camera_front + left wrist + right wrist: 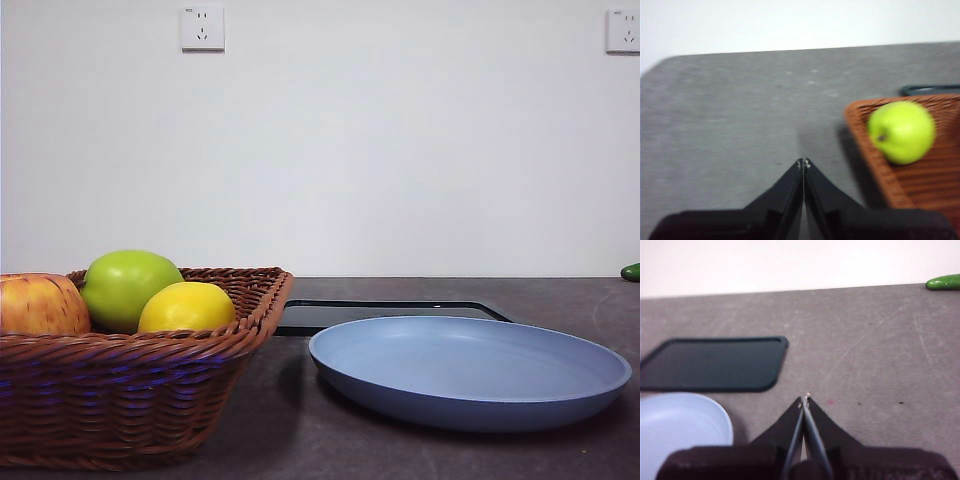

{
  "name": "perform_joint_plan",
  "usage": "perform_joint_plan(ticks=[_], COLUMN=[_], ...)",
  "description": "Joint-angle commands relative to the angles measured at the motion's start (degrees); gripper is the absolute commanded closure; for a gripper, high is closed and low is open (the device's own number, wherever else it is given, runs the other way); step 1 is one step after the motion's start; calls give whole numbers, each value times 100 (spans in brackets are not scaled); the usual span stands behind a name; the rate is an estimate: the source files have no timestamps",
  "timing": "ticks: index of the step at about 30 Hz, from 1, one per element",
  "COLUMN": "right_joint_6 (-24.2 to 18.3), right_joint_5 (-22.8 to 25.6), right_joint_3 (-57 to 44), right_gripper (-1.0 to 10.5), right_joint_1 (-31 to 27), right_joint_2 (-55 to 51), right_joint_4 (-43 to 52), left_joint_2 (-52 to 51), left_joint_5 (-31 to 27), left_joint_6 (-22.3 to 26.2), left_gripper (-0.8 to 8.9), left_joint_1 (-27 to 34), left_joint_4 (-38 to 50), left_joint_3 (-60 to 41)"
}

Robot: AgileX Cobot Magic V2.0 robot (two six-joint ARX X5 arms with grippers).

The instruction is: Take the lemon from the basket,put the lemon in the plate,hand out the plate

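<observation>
Lemon [186,307] in basket [120,395] beside green apple [128,286]; plate [470,372] just beside basket. Left gripper [803,162] and right gripper [804,399] both closed, holding nothing, over bare table [560,295].

— Where's your front camera? 
— Low, at table height, looking level toward the wall; I see the basket [130,390] and plate [470,385] near and large.

— And the wrists? 
— Each looks down over its own jaws across the table [740,115]. My left one shares the basket [910,170] and green apple [901,131] with the front; my right one shares the plate [680,430] and black tray [715,363].
</observation>
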Motion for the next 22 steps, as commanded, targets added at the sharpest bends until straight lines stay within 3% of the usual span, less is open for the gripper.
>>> perform_joint_plan(ticks=[1, 5, 11, 22], right_joint_6=[1003, 1912, 2420, 2490], right_joint_5=[-9, -11, -339, -468], right_joint_3=[-24, -24, 79, 1467], right_gripper=[944, 944, 944, 944], right_joint_1=[4, 4, 4, 4], right_joint_2=[-24, -24, -7, 828], right_joint_4=[81, 76, -168, -1386], left_joint_2=[-15, -15, -15, 839], left_joint_5=[544, 1126, 1390, 1360], left_joint_6=[-994, -1792, -2358, -2435], left_gripper=[805, 805, 807, 806], left_joint_1=[-13, -13, -13, -13], left_joint_4=[35, 76, -59, -1139], left_joint_3=[-68, -68, 33, 1311])
